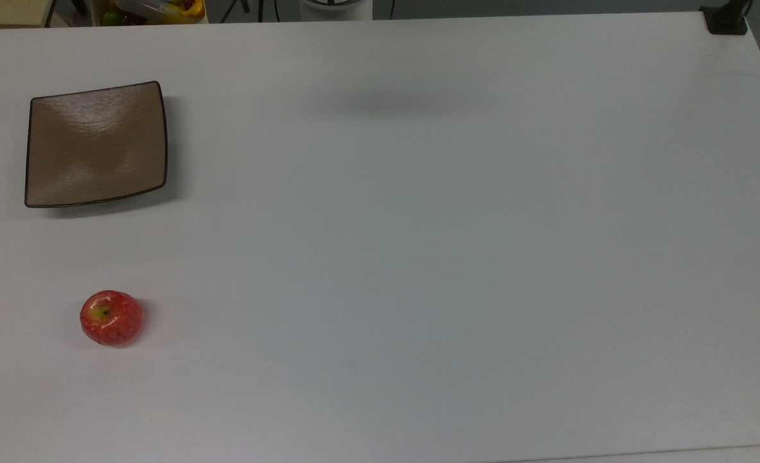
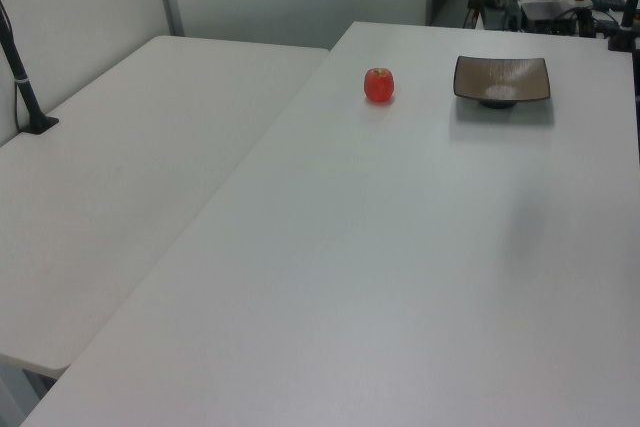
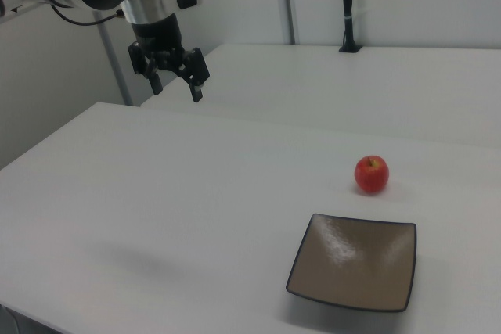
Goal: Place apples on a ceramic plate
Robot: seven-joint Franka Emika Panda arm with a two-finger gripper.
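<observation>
apple (image 1: 110,317) on table (image 1: 418,225), plate (image 1: 95,145) apart

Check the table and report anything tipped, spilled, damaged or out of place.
Nothing stands out. The apple sits upright on the white table, stem hollow up, whole and apart from the ceramic plate. The plate lies flat, empty and unchipped. The claw hangs open above the table, away from both, holding nothing.
</observation>
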